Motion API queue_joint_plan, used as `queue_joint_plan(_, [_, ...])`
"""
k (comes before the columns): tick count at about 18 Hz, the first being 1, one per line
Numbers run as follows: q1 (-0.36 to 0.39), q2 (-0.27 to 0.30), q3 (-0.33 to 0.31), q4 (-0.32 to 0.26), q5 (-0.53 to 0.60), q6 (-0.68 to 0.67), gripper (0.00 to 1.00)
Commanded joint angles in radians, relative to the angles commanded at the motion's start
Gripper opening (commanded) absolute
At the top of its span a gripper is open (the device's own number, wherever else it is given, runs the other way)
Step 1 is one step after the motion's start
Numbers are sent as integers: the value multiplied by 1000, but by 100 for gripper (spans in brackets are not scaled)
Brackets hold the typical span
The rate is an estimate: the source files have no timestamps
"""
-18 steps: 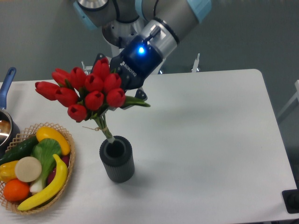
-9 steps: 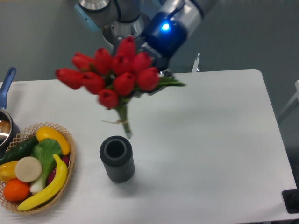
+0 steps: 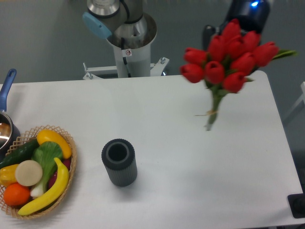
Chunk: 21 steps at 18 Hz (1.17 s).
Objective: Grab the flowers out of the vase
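The flowers, a bunch of red tulip buds with green leaves and tied green stems, hang in the air over the table's far right, stems pointing down and clear of the surface. My gripper is shut on the flowers from behind. Its fingers are mostly hidden by the blooms, and its blue light shows at the top edge. The vase, a dark grey ribbed cylinder, stands upright and empty at the front left of centre, far from the bunch.
A wicker basket of fruit and vegetables sits at the front left. A blue-handled pot is at the left edge. The robot base stands behind the white table.
The bunch has been lifted out of the vase and carried up and to the right across the table, along with the gripper. The vase stayed in place.
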Motion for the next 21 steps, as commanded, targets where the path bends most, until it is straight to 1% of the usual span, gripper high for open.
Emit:
queue_joint_plan(2, [12,-20,-5,-2,2,38,44])
queue_joint_plan(4, [12,-35,-5,0,3,40,44])
queue_joint_plan(7, [31,-37,-6,0,3,40,44])
queue_joint_plan(12, [39,-37,-9,0,6,40,44])
queue_joint_plan(14, [39,-35,-32,3,8,48,44])
queue_joint_plan(21, [52,-34,-43,2,8,52,44])
